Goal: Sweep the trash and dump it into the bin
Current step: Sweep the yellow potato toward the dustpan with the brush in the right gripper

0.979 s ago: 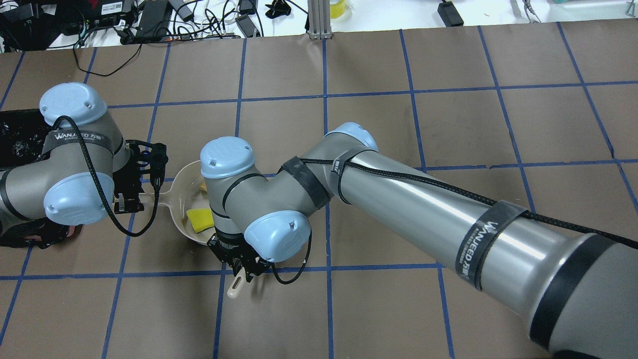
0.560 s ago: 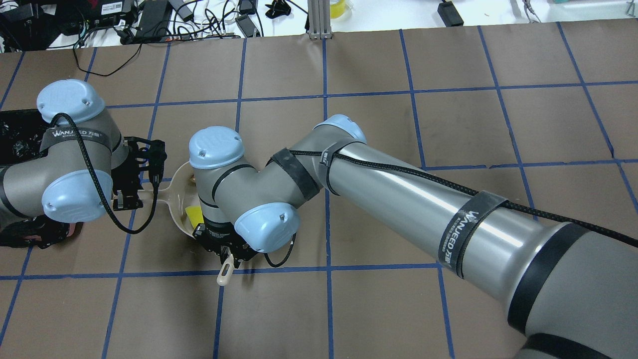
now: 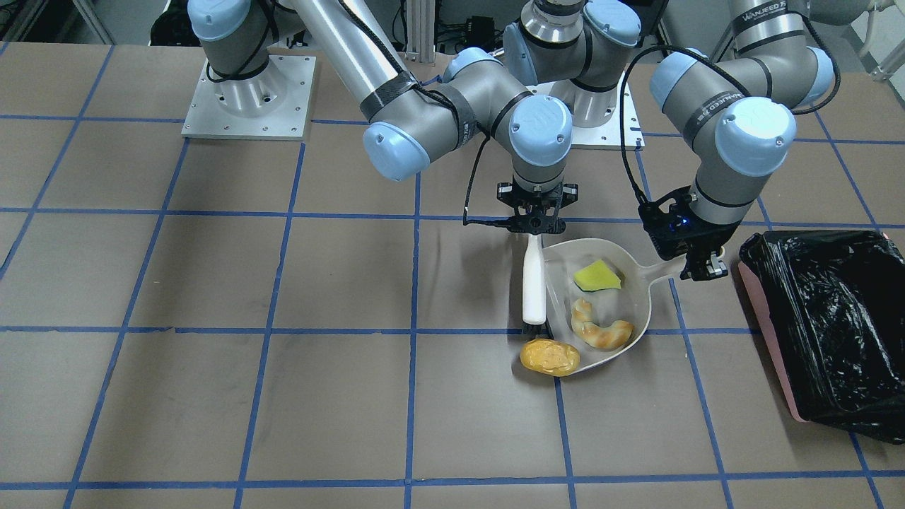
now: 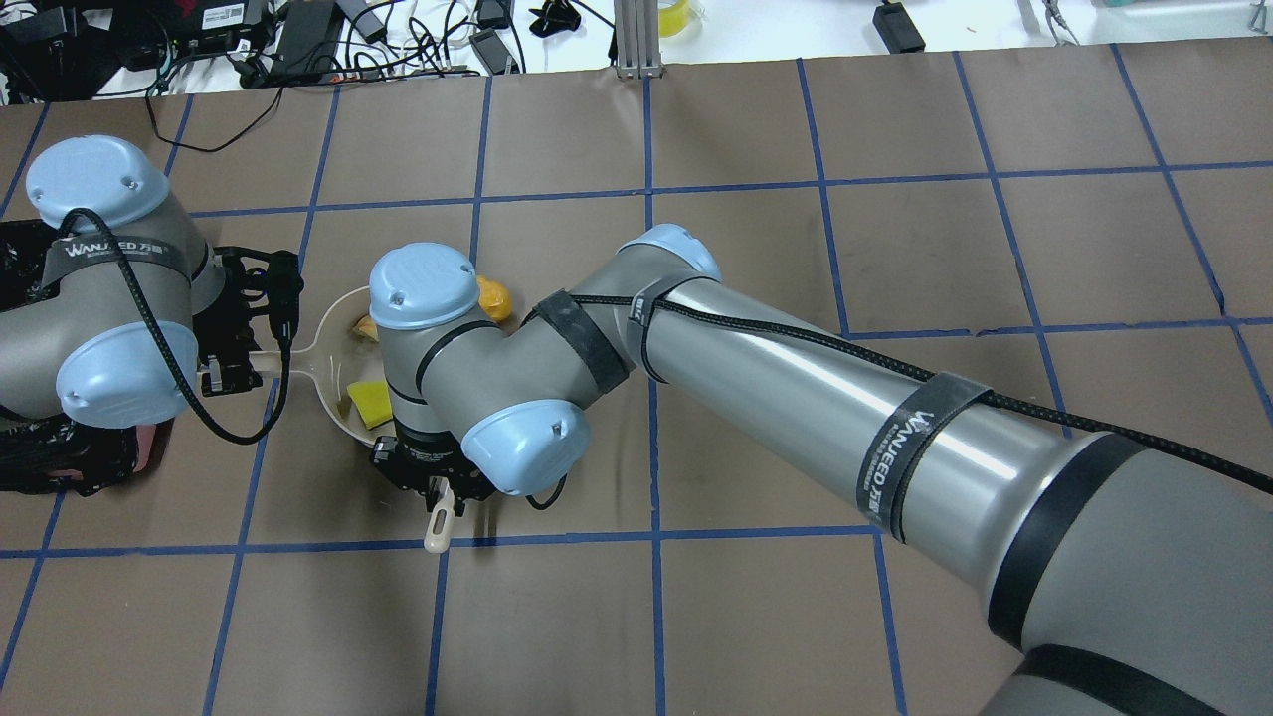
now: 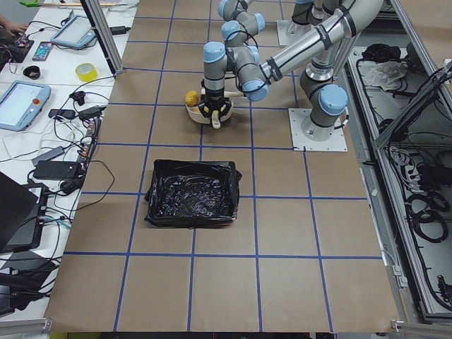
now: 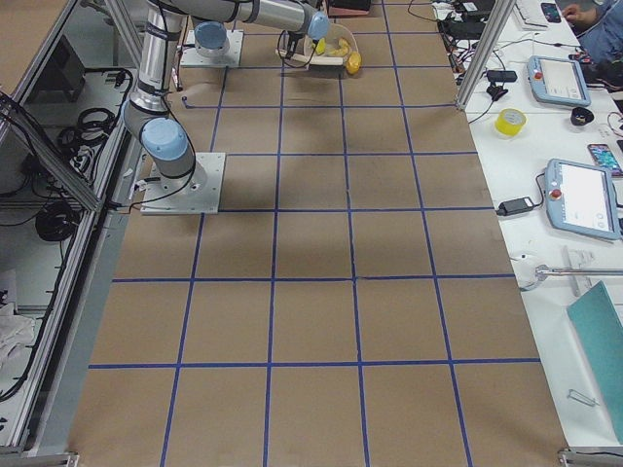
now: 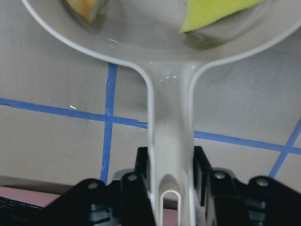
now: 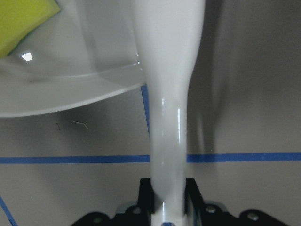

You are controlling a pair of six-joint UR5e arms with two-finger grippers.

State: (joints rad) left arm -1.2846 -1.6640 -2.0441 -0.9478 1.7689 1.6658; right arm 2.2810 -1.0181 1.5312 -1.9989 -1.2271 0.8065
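My left gripper (image 3: 698, 267) is shut on the handle of the cream-white dustpan (image 3: 629, 279), which rests on the table. The yellow-green sponge wedge (image 3: 597, 277) and the croissant (image 3: 601, 331) lie inside the pan. The orange-brown bread roll (image 3: 550, 357) sits on the table at the pan's open edge. My right gripper (image 3: 535, 225) is shut on a white brush (image 3: 534, 290) that stands along the pan's open side, bristles beside the roll. The pink bin with a black bag (image 3: 827, 318) stands to the left of the left gripper. The handle also shows in the left wrist view (image 7: 171, 150), the brush in the right wrist view (image 8: 169, 117).
The bin (image 5: 192, 194) sits about one grid square from the dustpan. Cables, tablets and tape rolls lie on the white bench (image 4: 418, 30) beyond the far table edge. The arm bases (image 3: 247, 99) stand at the robot's side.
Both arms have shifted left and farther away in the overhead view, taking the dustpan and the brush with them. The bread roll now shows beyond the right wrist.
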